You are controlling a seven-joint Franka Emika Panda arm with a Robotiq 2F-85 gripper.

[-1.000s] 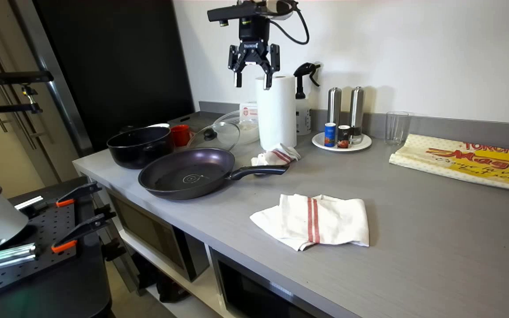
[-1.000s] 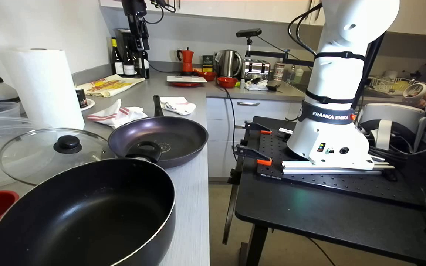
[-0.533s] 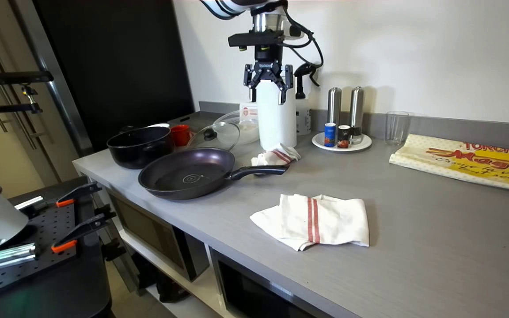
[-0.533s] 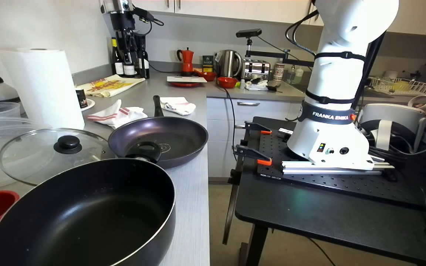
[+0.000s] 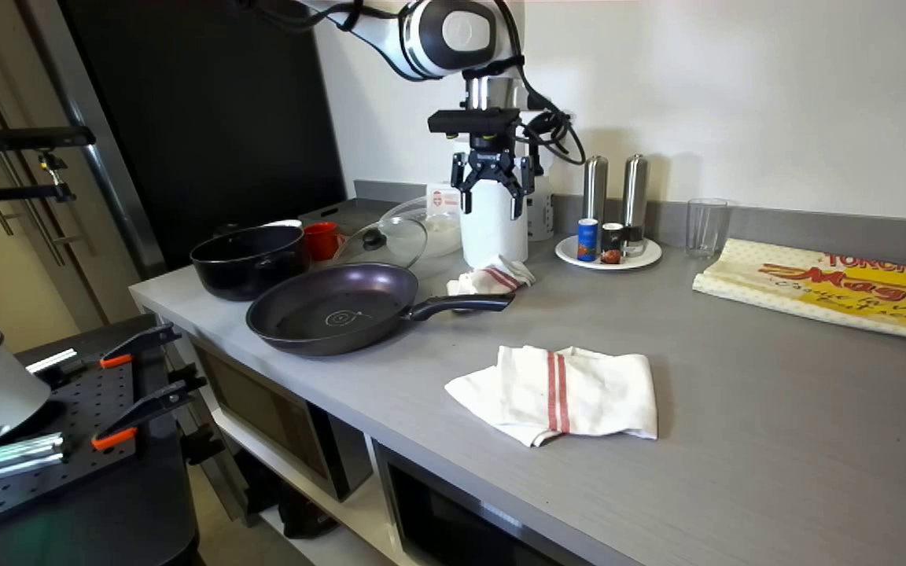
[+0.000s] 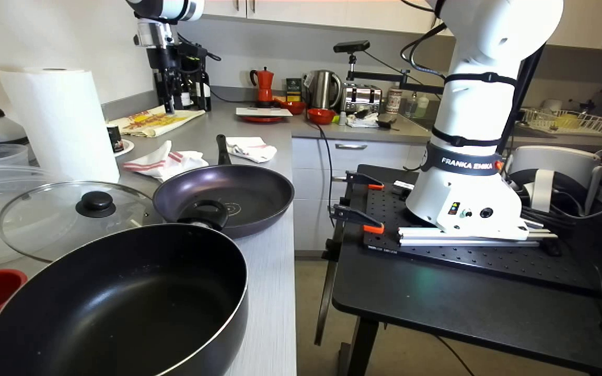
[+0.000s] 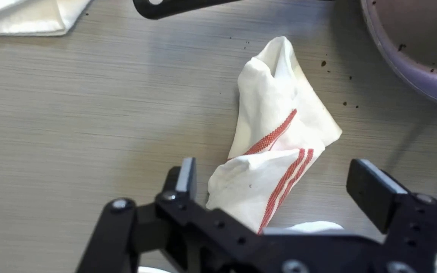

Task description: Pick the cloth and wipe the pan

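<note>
1. We take the crumpled cloth (image 7: 268, 132) on the counter (image 7: 89, 110) as the one to pick: in an exterior view it lies at 6 o'clock from the gripper (image 5: 491, 206), below it and apart.
2. Our fingers (image 7: 372, 193) are spread wide, grasping nothing. In the wrist view they stand at 9 and 3 o'clock of the cloth's lower half, and the bulk of it lies towards 12 o'clock from the gap.
3. In that view its long axis runs from just past 12 to just past 6, the peaked end pointing to 12. We judge the fingers would close across its shorter width, so we need a descent and little turning.
4. There too the pan (image 7: 427, 45) sits at 2 o'clock from the cloth, and its handle (image 7: 188, 5) at 11, near the peaked end but apart.
5. A folded cloth (image 5: 602, 393) lies at 5 o'clock from ours in an exterior view, well apart; it seems the less likely choice.
</note>
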